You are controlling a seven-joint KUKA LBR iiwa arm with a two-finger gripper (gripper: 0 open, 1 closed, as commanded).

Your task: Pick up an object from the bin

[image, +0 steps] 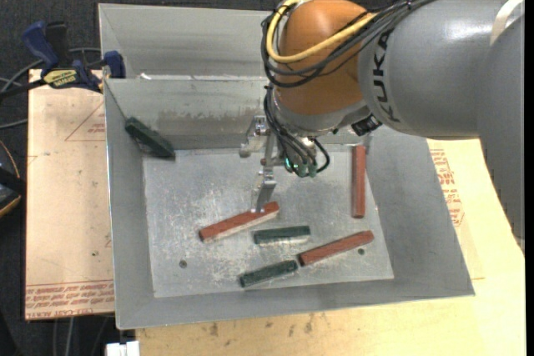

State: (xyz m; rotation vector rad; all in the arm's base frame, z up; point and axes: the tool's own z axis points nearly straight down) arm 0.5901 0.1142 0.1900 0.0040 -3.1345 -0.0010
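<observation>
Red-brown flat bar (238,224) is lying on the bin (133,263) floor. I am seeing the gripper (267,208) poised at its right end, and I cannot tell the jaws' state. A dark green bar (281,236) is lying just beside that end.

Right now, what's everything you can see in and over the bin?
red sticks: 3, red-brown; one mid-floor, one front right, one lying along the right side
green sticks: 3, dark green; one mid-floor, one near the front, one in the back left corner
bin: 1, grey metal, holding all six
arm: 1, grey with an orange cover, reaching in from the right over the bin's middle
</observation>
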